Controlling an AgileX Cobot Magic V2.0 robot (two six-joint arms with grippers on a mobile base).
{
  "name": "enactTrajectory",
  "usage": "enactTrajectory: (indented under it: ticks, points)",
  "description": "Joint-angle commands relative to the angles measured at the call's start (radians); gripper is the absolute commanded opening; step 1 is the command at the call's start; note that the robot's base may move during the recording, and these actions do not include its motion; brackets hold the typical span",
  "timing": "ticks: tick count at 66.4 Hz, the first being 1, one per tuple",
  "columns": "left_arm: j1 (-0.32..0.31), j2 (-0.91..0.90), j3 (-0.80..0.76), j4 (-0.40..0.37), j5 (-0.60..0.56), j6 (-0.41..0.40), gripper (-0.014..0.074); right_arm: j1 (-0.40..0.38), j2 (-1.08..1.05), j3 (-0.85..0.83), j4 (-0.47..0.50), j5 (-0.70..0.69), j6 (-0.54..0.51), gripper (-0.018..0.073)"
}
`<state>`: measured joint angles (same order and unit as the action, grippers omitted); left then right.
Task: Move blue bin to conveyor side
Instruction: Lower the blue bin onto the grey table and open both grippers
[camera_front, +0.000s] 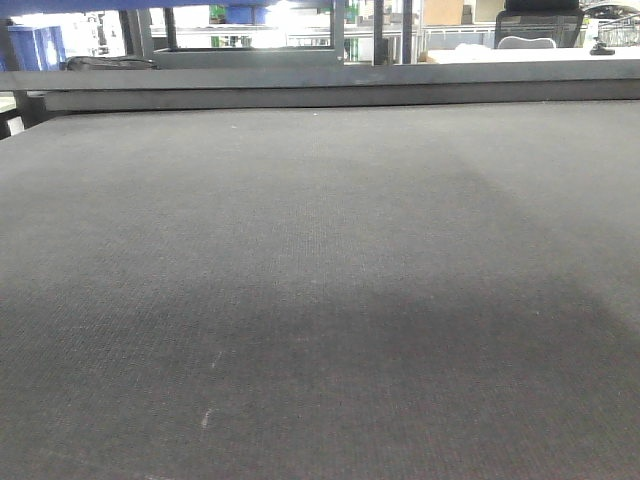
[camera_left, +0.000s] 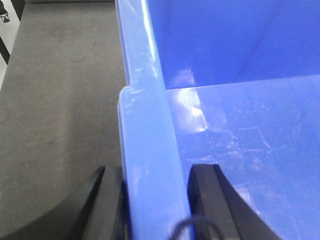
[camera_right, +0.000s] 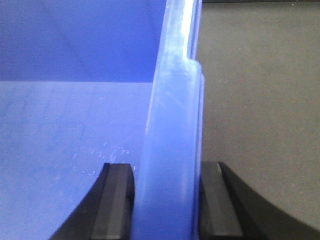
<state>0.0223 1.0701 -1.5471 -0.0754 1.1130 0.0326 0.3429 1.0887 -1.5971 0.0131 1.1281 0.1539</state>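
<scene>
Gripping the blue bin (camera_left: 240, 60): left gripper (camera_left: 152, 200) clamps one rim wall, right gripper (camera_right: 167, 200) clamps the opposite; conveyor side (camera_front: 320, 280) lies just outside both.

The belt (camera_front: 320, 300) was a flat, dark grey, matt surface of fine woven texture, filling the front view up to a grey rail (camera_front: 330, 95) along its far edge. A darker shadow lay across its near half. Small pale flecks (camera_front: 206, 418) marked the near left area. In both wrist views the belt ran beside the bin (camera_left: 240, 150); contact between bin base and belt could not be seen.
</scene>
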Motion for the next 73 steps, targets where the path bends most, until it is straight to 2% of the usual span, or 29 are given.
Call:
enactTrajectory:
  ticks: [1, 12, 34, 39, 49, 62, 73]
  points:
    - [0.003, -0.015, -0.016, -0.009, -0.111, 0.017, 0.0001, 0.000, -0.022, -0.018, -0.032, -0.152, -0.028, -0.0079]
    - [0.003, 0.033, -0.023, -0.073, -0.100, 0.021, 0.0001, -0.002, 0.005, -0.018, -0.032, -0.140, -0.028, -0.0079]
    - [-0.017, 0.229, -0.023, -0.073, -0.100, 0.020, 0.0001, -0.011, 0.195, -0.018, -0.050, -0.130, -0.028, -0.0079]
    - [-0.041, 0.277, -0.023, -0.064, -0.104, 0.020, 0.0001, -0.012, 0.251, -0.018, -0.050, -0.130, -0.028, -0.0079]
    - [-0.083, 0.367, -0.023, 0.034, -0.108, 0.020, 0.0001, -0.012, 0.363, -0.018, -0.050, -0.139, -0.028, -0.0079]
    - [-0.083, 0.452, -0.023, 0.033, -0.115, 0.020, 0.0008, -0.012, 0.471, -0.018, -0.050, -0.149, -0.028, -0.0079]
    - [-0.083, 0.507, -0.023, 0.033, -0.131, 0.020, 0.0096, -0.012, 0.518, -0.018, -0.050, -0.179, -0.028, -0.0076]
